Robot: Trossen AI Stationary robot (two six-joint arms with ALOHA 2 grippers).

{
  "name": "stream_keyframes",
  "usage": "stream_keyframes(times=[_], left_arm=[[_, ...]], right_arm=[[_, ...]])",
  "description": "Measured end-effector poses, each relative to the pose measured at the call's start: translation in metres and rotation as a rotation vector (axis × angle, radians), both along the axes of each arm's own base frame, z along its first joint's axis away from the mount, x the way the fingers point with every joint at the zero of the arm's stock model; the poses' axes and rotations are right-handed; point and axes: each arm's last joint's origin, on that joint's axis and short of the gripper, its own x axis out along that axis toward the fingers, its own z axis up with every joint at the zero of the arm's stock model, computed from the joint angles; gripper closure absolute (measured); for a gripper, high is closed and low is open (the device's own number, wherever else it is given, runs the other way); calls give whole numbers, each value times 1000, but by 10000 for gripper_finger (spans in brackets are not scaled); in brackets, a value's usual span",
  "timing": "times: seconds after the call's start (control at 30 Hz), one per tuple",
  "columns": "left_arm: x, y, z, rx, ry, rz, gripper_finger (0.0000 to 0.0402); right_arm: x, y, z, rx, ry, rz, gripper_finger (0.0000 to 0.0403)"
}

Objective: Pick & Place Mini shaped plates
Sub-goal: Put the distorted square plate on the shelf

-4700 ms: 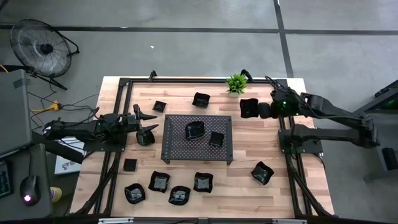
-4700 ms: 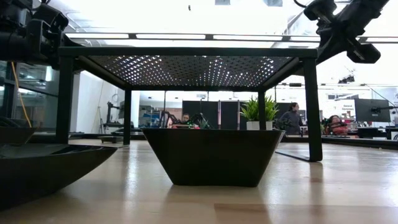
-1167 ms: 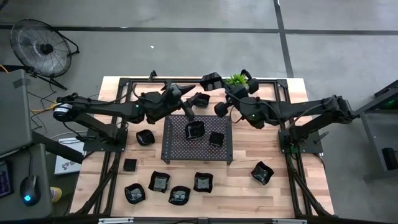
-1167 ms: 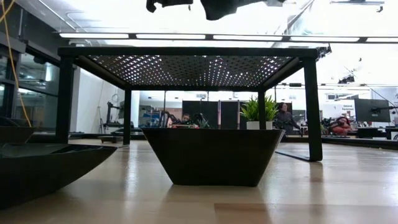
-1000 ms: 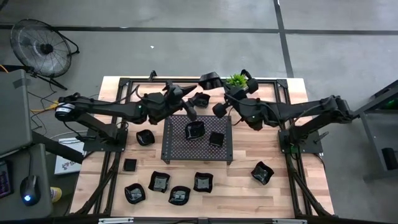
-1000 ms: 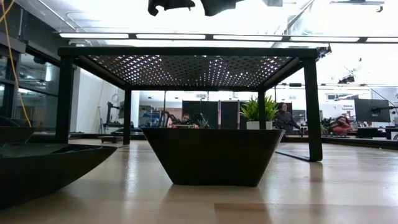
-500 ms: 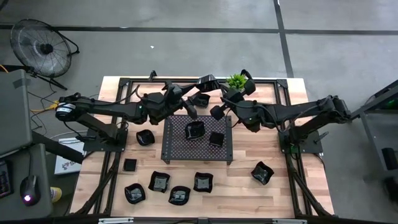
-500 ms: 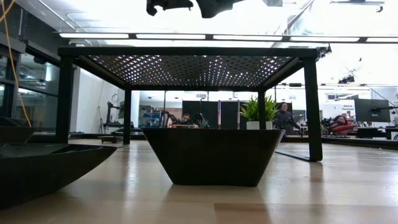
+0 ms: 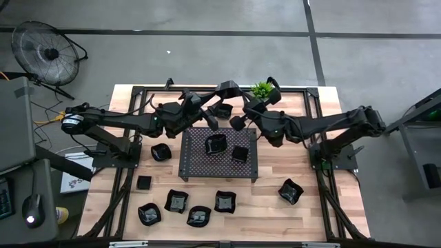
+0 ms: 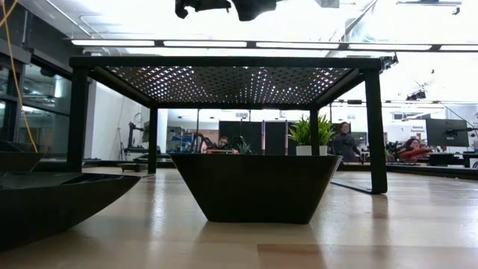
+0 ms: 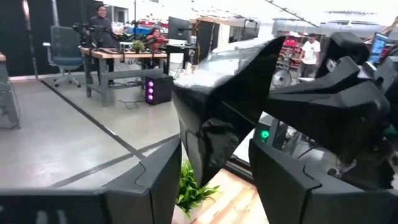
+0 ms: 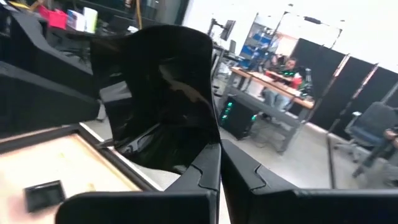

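Observation:
One mini shaped plate (image 9: 225, 87), glossy black, hangs high over the table's far middle, above the far edge of the perforated tray (image 9: 193, 169). My right gripper (image 12: 219, 168) is shut on it and reaches in from the right (image 9: 239, 100). My left gripper (image 11: 214, 180) comes level from the left (image 9: 209, 103). It is open, with one finger on each side of the plate's lower corner (image 11: 208, 165); I cannot tell whether they touch it. Two more plates (image 9: 216, 145) (image 9: 240, 153) lie on the tray. My right gripper pinches the plate's rim (image 12: 200, 146) between its two shut fingers. The fingers come in level from the table's right side. The plate stands up on edge above the fingers, tilted, lifted well clear of the tray and the table.
Several other black plates lie along the near part of the table (image 9: 199, 217) (image 9: 290, 191), one beside the tray's left side (image 9: 160, 151) and one behind it (image 9: 222, 110). A small green plant (image 9: 262, 90) stands at the far edge. People sit in the room beyond.
My right gripper has risen and moved well toward the table's left edge with the plate, bringing it nearer my left gripper. The plate stays lifted and on edge.

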Motion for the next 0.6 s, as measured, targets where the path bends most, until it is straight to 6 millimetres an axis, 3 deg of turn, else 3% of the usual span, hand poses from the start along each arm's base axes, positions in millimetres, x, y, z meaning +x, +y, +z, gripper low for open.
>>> stream_keyframes(times=[0.6], left_arm=[[-2, 2, 2, -13, -22, 98, 218]], right_arm=[[8, 0, 1, -45, -12, -63, 403]])
